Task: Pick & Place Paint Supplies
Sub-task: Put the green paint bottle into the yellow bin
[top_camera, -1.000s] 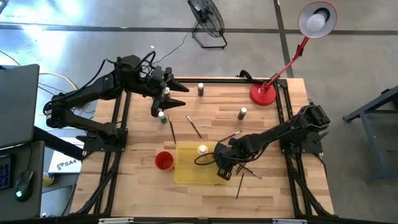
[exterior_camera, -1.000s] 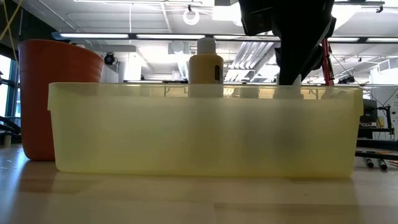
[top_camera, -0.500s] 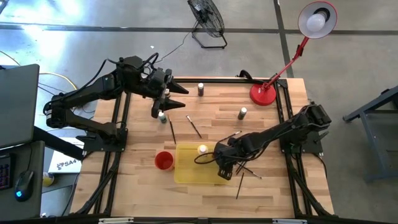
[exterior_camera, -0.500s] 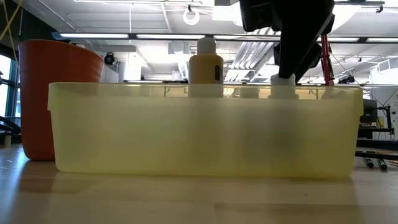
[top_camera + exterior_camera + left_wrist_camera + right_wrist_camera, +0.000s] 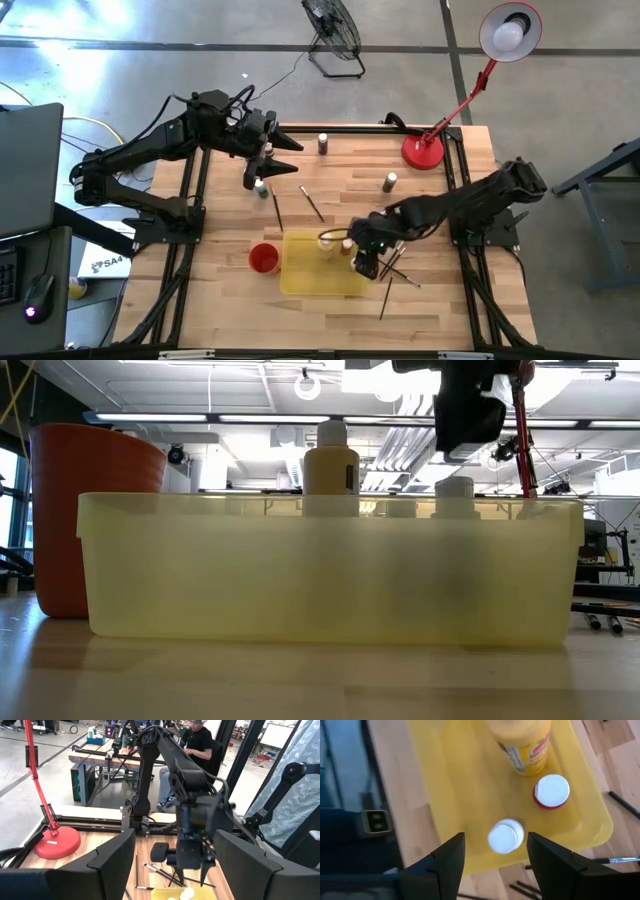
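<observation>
My view, left to right: left gripper (image 5: 288,155), fingers spread, holding nothing, above a bottle at the table's far-left part; red cup (image 5: 263,258); yellow tray (image 5: 300,275) containing three paint bottles (image 5: 505,836); right gripper (image 5: 366,264), fingers spread, holding nothing, above them.

A pale wooden worktop (image 5: 340,200) in a black metal frame stands on a grey concrete floor (image 5: 150,60). A red desk lamp (image 5: 510,30) rises from a round red base (image 5: 423,150) at one far corner. A black floor fan (image 5: 332,30) stands beyond the worktop. In the room behind, long ceiling lights (image 5: 180,418) run under white ducts, and a seated person in a dark shirt (image 5: 197,742) works at a cluttered bench (image 5: 100,757).
</observation>
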`<state>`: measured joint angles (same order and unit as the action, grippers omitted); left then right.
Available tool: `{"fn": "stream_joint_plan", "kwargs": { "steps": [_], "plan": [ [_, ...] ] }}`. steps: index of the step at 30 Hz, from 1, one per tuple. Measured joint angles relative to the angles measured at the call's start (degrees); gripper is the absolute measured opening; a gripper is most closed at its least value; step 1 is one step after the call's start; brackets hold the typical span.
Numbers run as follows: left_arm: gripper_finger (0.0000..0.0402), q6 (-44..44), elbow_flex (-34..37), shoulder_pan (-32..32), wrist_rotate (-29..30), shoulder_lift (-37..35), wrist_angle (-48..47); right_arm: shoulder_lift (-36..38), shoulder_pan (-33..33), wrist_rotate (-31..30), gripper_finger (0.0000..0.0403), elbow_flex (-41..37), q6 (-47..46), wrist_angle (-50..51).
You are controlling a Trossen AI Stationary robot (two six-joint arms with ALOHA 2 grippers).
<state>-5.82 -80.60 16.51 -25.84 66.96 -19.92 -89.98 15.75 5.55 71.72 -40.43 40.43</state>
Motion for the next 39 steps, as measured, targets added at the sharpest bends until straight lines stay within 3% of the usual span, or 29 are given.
{"fn": "stream_joint_plan", "kwargs": {
  "steps": [7, 18, 27, 39],
  "plan": [
    [0.0264, 0.0, 0.0, 0.0, 0.0, 0.0, 0.0, 5.3, -1.2, 3.9, 0.0203, 0.0, -0.2, -0.1],
    [0.0264, 0.0, 0.0, 0.0, 0.5, 0.0, 0.0, 14.6, -2.4, -0.6, 0.0203, 0.0, 0.1, -6.3],
    [0.0264, -0.6, 0.0, 0.0, 4.4, 0.0, -0.1, 19.7, -5.8, -6.7, 0.0203, 0.0, 6.9, -22.2],
    [0.0264, -12.3, 0.0, 0.0, 6.1, 0.3, -1.2, 19.7, -6.8, -10.2, 0.0203, 0.0, 12.2, -30.3]
  ]
}}
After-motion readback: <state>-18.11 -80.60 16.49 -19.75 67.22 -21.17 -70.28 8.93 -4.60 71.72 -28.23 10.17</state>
